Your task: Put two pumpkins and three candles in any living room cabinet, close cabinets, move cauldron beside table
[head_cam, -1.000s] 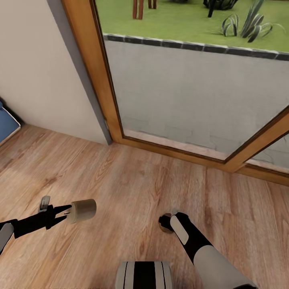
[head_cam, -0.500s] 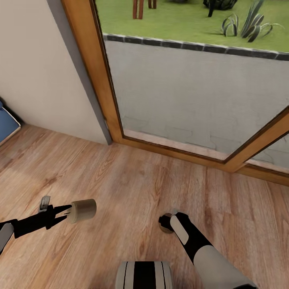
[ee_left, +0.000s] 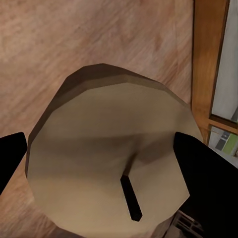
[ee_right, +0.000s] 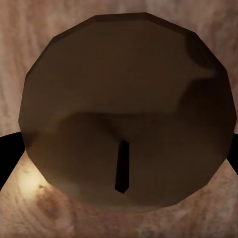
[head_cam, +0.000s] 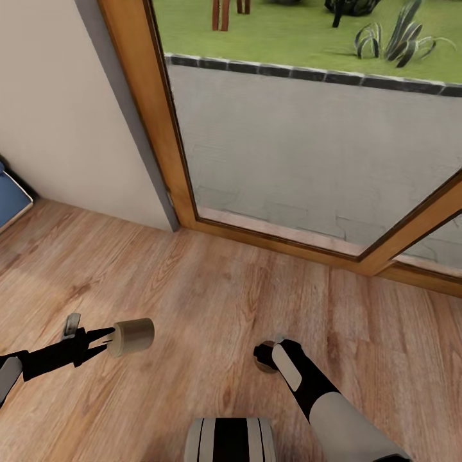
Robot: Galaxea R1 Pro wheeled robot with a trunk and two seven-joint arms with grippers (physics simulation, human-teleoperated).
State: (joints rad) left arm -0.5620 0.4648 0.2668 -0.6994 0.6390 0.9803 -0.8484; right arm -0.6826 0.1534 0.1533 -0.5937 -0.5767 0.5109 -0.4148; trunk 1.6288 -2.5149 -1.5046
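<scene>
Beige candle clamped in left gripper, second candle clamped in right gripper, wooden floor beneath both.

A warm-brown wood-plank floor is seen across the lower half of the head view. A plain cream-white wall stands at the left, edged by a grey strip. Beside it a large glass door with an orange-brown wooden frame is set. Through the glass a grey paved patio, a dark stone kerb and a bright green lawn with spiky plants are seen. A blue padded object is cut off at the left edge.
</scene>
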